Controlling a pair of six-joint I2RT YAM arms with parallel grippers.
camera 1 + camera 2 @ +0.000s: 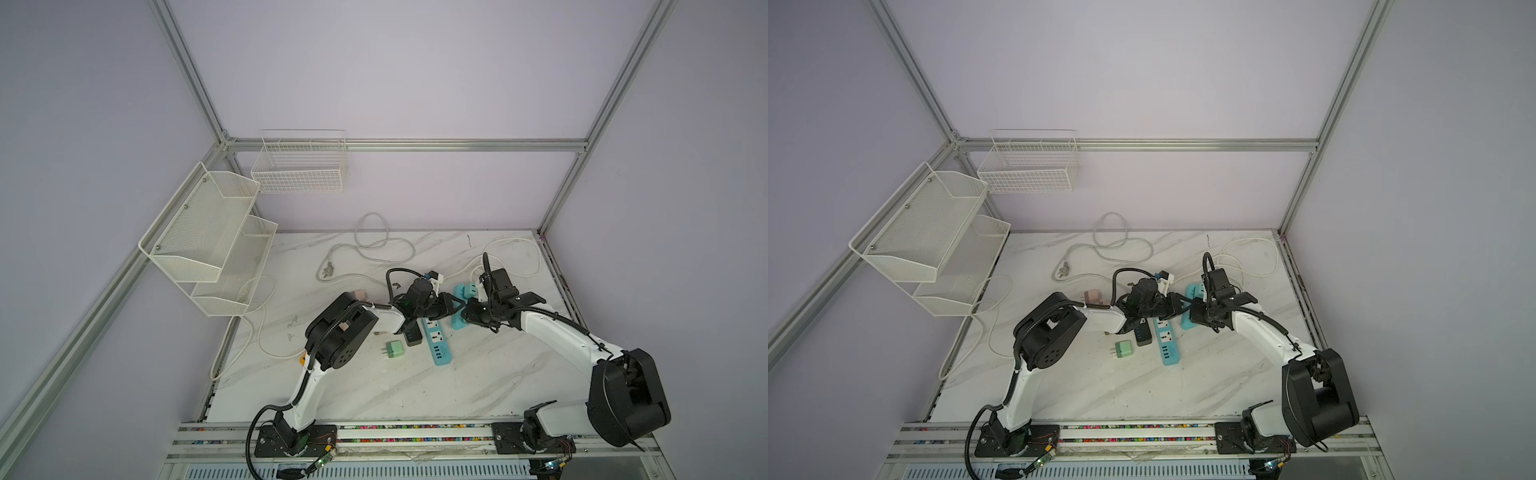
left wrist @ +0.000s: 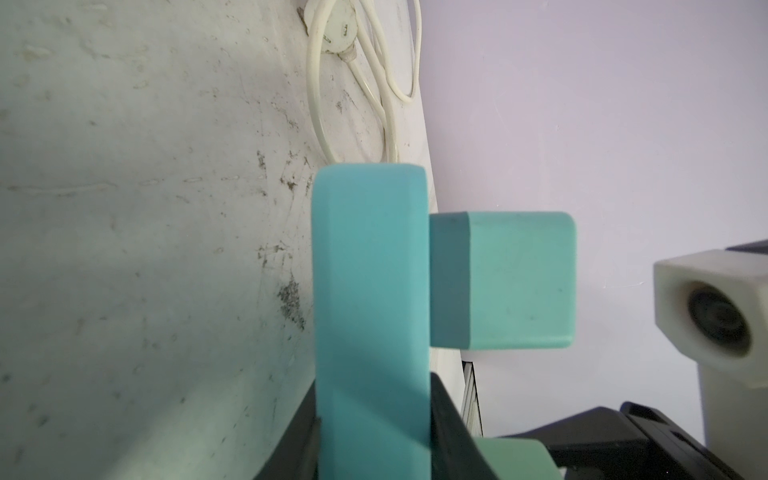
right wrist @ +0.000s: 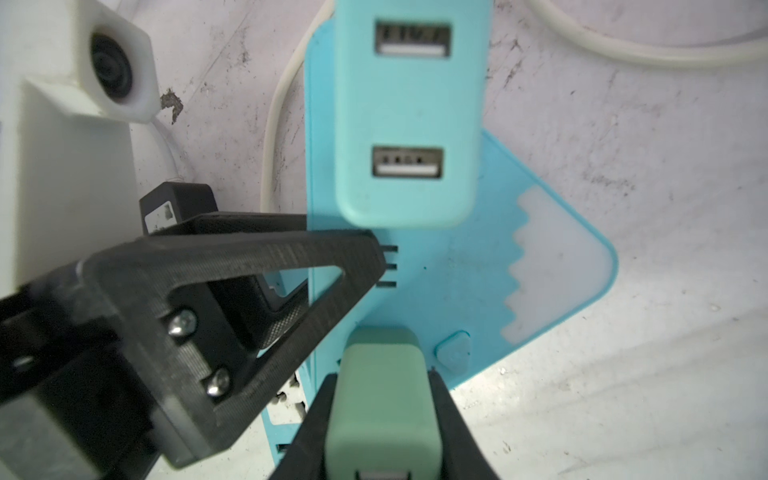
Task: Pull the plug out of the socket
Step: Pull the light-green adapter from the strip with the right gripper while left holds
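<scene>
green plug [image 3: 376, 415]: pinched by right claw [image 3: 380, 384] | socket strip [image 3: 457, 270]: clamped by left claw [image 2: 374, 419] | pull: perpendicular off strip face

- Socket strip [image 2: 370, 291], turquoise: one end was cut off by the frame in the left wrist view. In a top view the socket strip [image 1: 459, 291] had its middle hidden under both grippers.
- Green plug [image 3: 380, 415]: rear was cut off by the frame. Its prongs were hidden beneath its body, between the right gripper [image 3: 382, 378] fingers.
- Teal USB plug [image 3: 409, 116]: far end was cut off.
- Left gripper [image 2: 374, 411]: only blurred finger stubs showed in the left wrist view.
- Black charger [image 1: 412, 336]: half hidden under the left arm, mid-desk.
- Pink plug [image 1: 360, 294]: partly hidden behind that arm.
- Small bits [image 1: 292, 321] toward the desk's left edge: too small to identify.
</scene>
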